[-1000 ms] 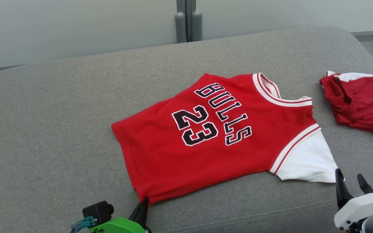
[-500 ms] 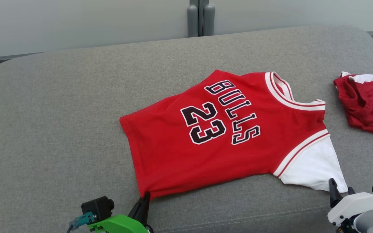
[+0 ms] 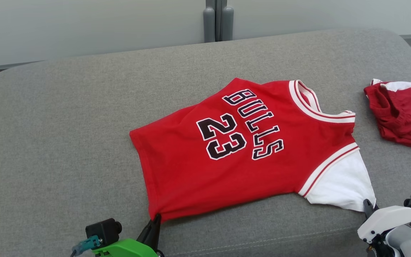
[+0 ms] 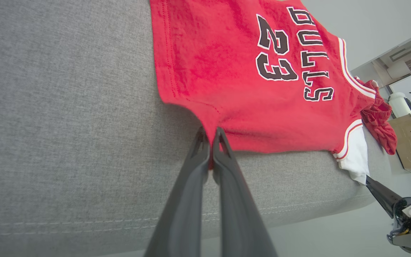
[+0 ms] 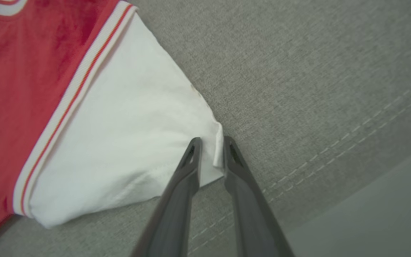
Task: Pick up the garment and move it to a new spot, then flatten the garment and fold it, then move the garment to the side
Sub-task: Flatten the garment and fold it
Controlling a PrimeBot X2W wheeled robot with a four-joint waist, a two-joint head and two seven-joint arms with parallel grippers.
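My left tool [image 3: 154, 219] sits at the lower left of the head view, its two dark fingers pinched together on the near corner of the red jersey [image 3: 227, 153]. In the left wrist view the tool [image 4: 211, 134] has a bit of red hem squeezed between the fingertips, and the cloth runs up and away from them.

My right tool [image 3: 368, 205] is at the lower right, closing on the outer corner of the white sleeve [image 3: 337, 182]. The right wrist view shows that tool [image 5: 211, 142] with the sleeve's [image 5: 120, 125] folded edge standing up between the two fingers, which are drawn in close on either side of it.

The jersey lies spread face up on the grey couch [image 3: 66, 142], near the middle of the seat and close to its front edge. I read "BULLS" and "23" in black letters with white outlines. Its collar points to my right and its hem to my left. The cloth looks mostly flat, with a slight rise at the near corner by my left tool.

A second red garment [image 3: 401, 114] with a white patch lies bunched at the far right of the couch, apart from the jersey. Two grey posts [image 3: 216, 21] stand behind the couch. In the left wrist view I see a cardboard box [image 4: 410, 146] beyond the couch's end
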